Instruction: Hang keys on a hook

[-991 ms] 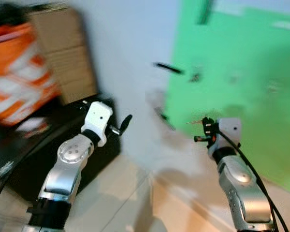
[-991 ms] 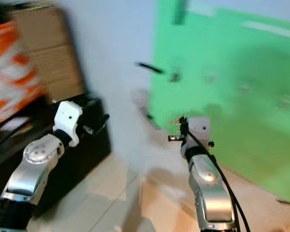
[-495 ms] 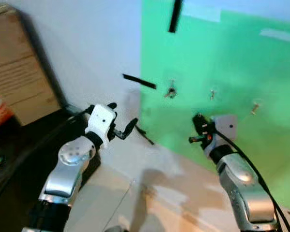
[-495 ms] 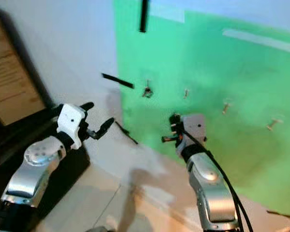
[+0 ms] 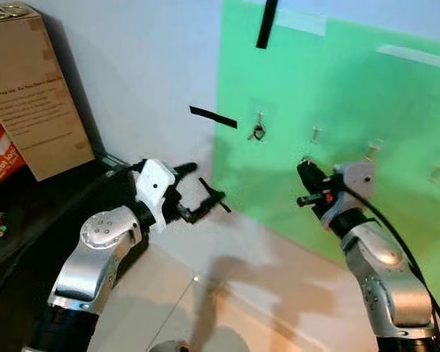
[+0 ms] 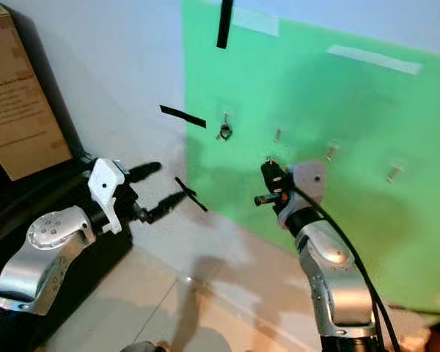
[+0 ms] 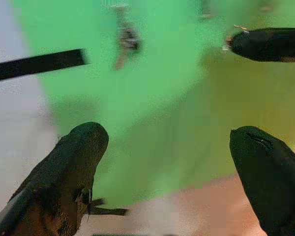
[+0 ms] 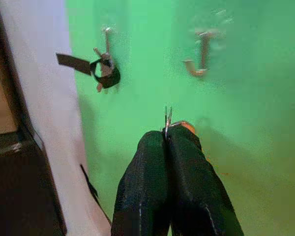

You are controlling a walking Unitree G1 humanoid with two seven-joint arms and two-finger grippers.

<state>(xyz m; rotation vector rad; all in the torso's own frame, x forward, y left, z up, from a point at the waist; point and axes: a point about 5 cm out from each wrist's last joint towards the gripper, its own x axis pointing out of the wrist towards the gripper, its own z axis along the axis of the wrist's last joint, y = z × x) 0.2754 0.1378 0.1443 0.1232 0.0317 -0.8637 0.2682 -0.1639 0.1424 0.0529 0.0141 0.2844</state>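
Right gripper (image 8: 166,135), pinching keys (image 8: 167,118), is nearing the empty hook (image 8: 199,56) at 1 o'clock; hanging remains.

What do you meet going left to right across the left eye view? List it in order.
Cardboard box → left gripper → hook with the black loop → right gripper pinching the key ring.

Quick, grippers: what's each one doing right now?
Left gripper: open, holding nothing, raised toward the green board.
Right gripper: shut on the keys, just below an empty hook on the board.
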